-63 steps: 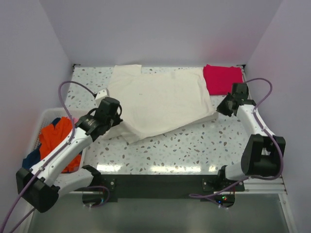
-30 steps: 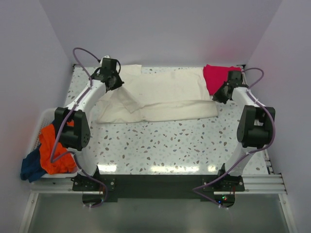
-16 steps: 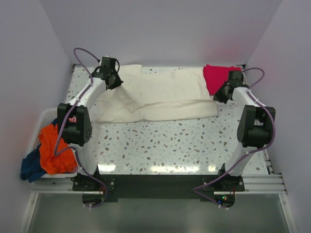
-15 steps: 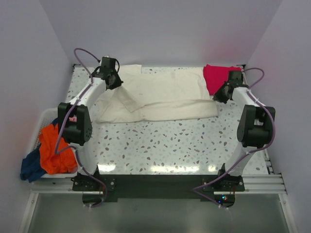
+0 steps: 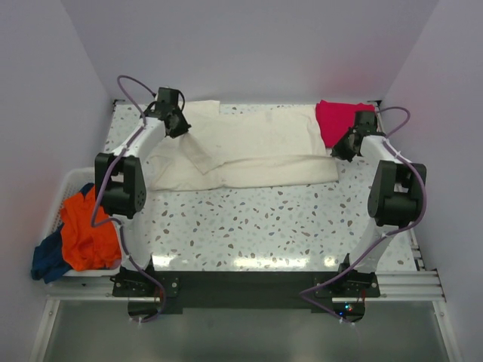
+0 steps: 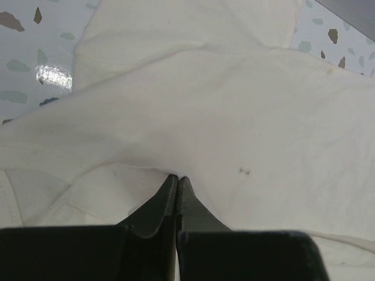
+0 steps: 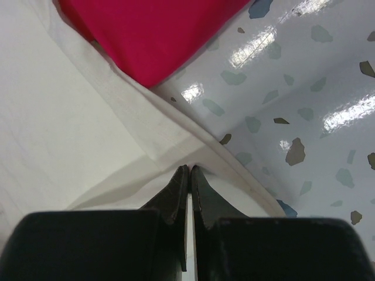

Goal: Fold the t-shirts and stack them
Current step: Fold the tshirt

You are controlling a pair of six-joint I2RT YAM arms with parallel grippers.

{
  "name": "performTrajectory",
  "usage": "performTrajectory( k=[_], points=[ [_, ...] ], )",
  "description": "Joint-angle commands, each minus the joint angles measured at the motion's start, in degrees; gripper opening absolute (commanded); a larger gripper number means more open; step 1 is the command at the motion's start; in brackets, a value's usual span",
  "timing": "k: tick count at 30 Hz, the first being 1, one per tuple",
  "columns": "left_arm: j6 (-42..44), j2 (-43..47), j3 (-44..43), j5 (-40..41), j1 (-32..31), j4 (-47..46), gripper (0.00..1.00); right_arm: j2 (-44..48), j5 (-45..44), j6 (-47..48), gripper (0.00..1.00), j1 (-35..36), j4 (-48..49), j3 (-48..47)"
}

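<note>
Left wrist: L gripper (image 6: 177,177) clamped on cream t-shirt (image 6: 234,117); R gripper (image 7: 188,168) same, by magenta t-shirt (image 7: 152,35).

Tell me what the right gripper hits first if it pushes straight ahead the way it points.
The cream t-shirt: the right gripper is shut at its folded edge, with more of that cloth ahead. The magenta t-shirt lies just beyond; height above the cloth is hard to judge.

Speckled table (image 5: 264,226): cream t-shirt (image 5: 256,147), magenta t-shirt (image 5: 341,121)
</note>
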State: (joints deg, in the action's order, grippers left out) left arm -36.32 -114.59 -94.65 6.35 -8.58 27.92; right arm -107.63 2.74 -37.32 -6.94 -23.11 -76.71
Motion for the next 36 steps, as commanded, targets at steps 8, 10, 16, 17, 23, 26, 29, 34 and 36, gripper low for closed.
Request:
performTrajectory(
  k=[8, 10, 16, 17, 23, 26, 29, 34, 36],
  points=[
    [0.98, -2.92, -3.7, -1.95, 1.99, -3.22, 0.0, -1.08, 0.6, 0.58, 0.0, -0.53, 1.58, -3.1],
    [0.98, -3.54, -3.87, -2.39, 1.99, -3.49, 0.02, -1.17, 0.68, 0.76, 0.0, -0.62, 1.49, -3.36],
    [0.98, -2.23, -3.88, -4.33, 2.95, -4.54, 0.47, -0.21, 1.3, 1.46, 0.28, -0.62, 1.23, -4.06],
    [0.9, -1.35, -3.0, -4.33, 3.04, -4.8, 0.56, 0.05, 1.47, 1.81, 0.41, -0.53, 0.88, -4.15],
    [-1.39, 9.1, 6.83, -3.19, 3.04, -5.07, 0.7, 7.15, 0.33, 2.52, 0.64, -0.53, -0.36, -0.48],
    [-4.37, 15.25, 14.56, 1.11, 3.04, -2.79, 0.69, 11.99, 0.51, 2.17, 0.64, -0.53, 1.31, 5.22],
    [-7.71, 21.4, 23.17, 5.33, 3.04, -1.2, 0.67, 16.56, 1.74, 1.99, 0.64, -0.27, 3.42, 11.38],
    [-12.37, 31.87, 37.57, 11.13, 2.87, -2.61, 0.6, 21.5, 0.43, 2.78, 0.63, 2.54, 5.36, 17.99],
    [-13.16, 33.54, 40.58, 12.19, 2.87, -4.1, 0.59, 22.2, -0.8, 2.95, 0.63, 4.65, 5.54, 19.84]
  ],
)
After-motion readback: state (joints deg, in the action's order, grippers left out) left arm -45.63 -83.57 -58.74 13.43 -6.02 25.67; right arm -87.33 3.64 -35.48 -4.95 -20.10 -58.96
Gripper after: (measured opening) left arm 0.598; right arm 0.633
